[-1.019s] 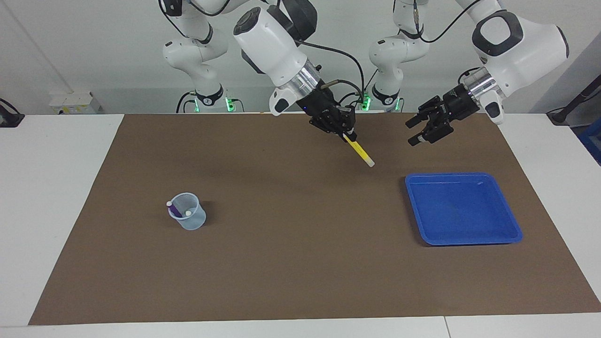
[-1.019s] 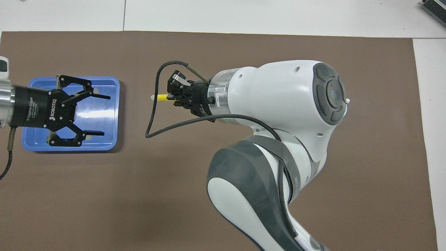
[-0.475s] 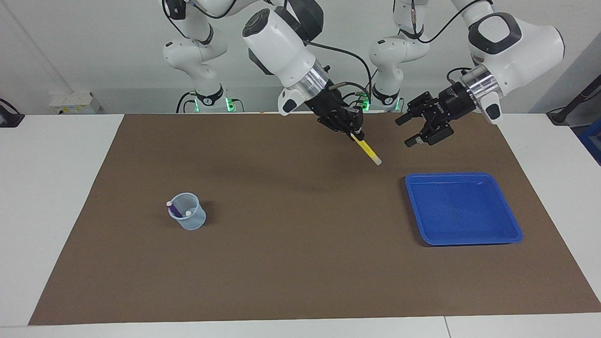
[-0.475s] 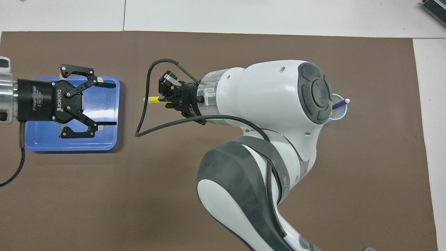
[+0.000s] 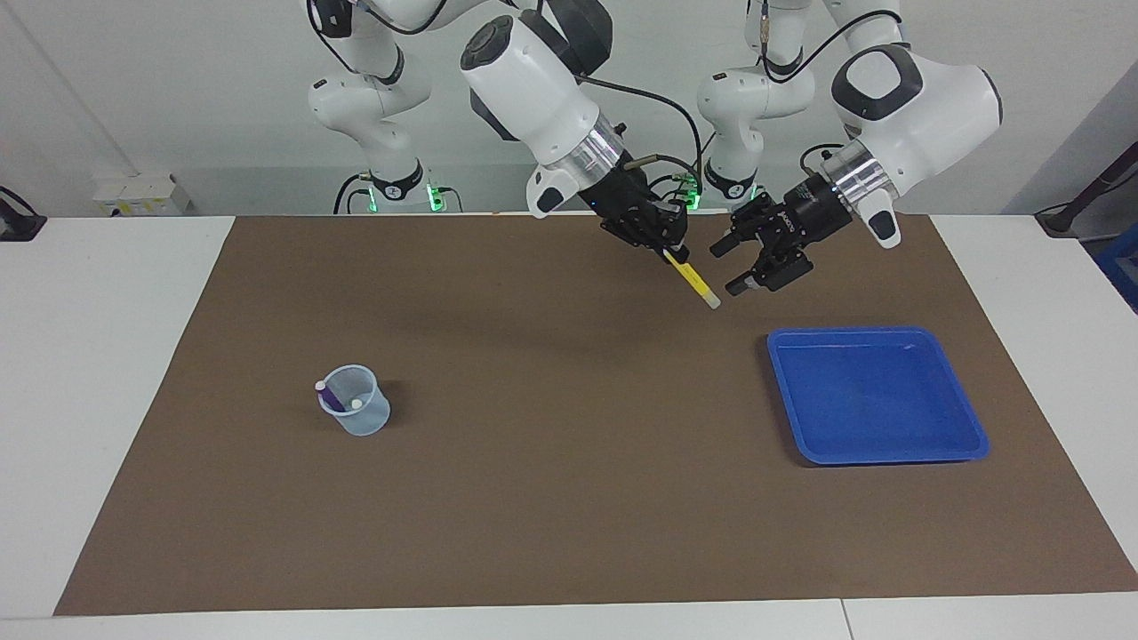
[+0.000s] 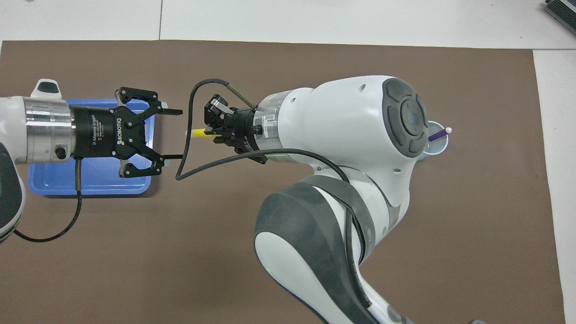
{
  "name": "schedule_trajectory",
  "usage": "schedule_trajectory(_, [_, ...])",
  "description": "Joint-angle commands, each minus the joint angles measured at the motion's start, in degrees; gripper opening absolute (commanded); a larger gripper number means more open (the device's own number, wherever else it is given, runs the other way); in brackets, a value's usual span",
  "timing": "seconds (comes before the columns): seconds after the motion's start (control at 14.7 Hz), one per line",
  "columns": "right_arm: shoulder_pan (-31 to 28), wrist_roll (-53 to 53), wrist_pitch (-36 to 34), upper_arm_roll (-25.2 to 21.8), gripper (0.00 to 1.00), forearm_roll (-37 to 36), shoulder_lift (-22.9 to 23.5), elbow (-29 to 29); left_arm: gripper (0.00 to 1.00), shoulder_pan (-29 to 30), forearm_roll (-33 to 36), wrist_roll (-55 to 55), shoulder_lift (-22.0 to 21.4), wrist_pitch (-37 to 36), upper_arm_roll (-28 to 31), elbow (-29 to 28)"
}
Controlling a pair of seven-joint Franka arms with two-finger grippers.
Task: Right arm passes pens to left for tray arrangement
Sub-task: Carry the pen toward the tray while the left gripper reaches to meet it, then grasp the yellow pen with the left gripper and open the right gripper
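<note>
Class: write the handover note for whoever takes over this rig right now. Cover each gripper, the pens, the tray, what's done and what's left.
Right gripper: shut on the yellow pen, held up over the mat.
Left gripper: open, beside the pen's cap end, not touching it.
Tray: no pens in it.
Cup: holds the purple pen and another pen.
Done: yellow pen brought to the handover spot.
Left: hand it over, place it in the tray, repeat for the others.
</note>
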Motion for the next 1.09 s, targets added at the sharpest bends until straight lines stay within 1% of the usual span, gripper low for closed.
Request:
schedule_trajectory(0.0, [-0.1, 0.6, -1.1, 0.0, 0.0, 1.4, 0.9, 1.7, 0.81, -1.5, -1.3, -1.5, -1.2, 3.3, 0.5, -2.0])
schedule_trajectory(0.34, [0.4, 0.9, -1.0, 0.0, 0.0, 1.3, 0.8, 1.7, 0.8, -3.9, -1.9, -2.6, -1.3, 6.7, 0.5, -3.3])
schedule_trajectory(0.48, [0.4, 2.1, -0.9, 0.0, 0.0, 1.2, 0.9, 1.7, 0.77, -4.3, -1.9, -2.6, -1.4, 6.6, 0.5, -3.7])
schedule_trajectory(0.61, [0.4, 2.2, -0.7, 0.0, 0.0, 1.3, 0.9, 1.7, 0.69, -4.3, -1.9, -2.6, -1.4, 6.5, 0.5, -3.7])
schedule_trajectory(0.68, [0.5, 2.2, -0.7, 0.0, 0.0, 1.3, 0.8, 1.7, 0.53, -4.3, -1.9, -2.6, -1.5, 6.2, 0.5, -3.7])
schedule_trajectory(0.75, [0.5, 2.2, -0.7, 0.0, 0.0, 1.3, 0.8, 1.7, 0.4, -4.3, -1.9, -2.6, -1.5, 6.0, 0.4, -3.7])
schedule_trajectory(0.88, [0.5, 2.2, -0.7, 0.0, 0.0, 1.2, 0.8, 1.7, 0.29, -4.3, -1.9, -2.6, -1.6, 5.9, 0.4, -3.7])
schedule_trajectory(0.95, [0.6, 2.2, -0.7, 0.0, 0.0, 1.2, 0.8, 1.7, 0.2, -4.4, -1.9, -2.6, -1.5, 6.0, 0.4, -3.7])
schedule_trajectory(1.02, [0.6, 2.1, -0.6, 0.0, 0.0, 1.2, 0.8, 1.7, 0.01, -4.5, -2.1, -2.6, -1.5, 6.1, 0.4, -3.7])
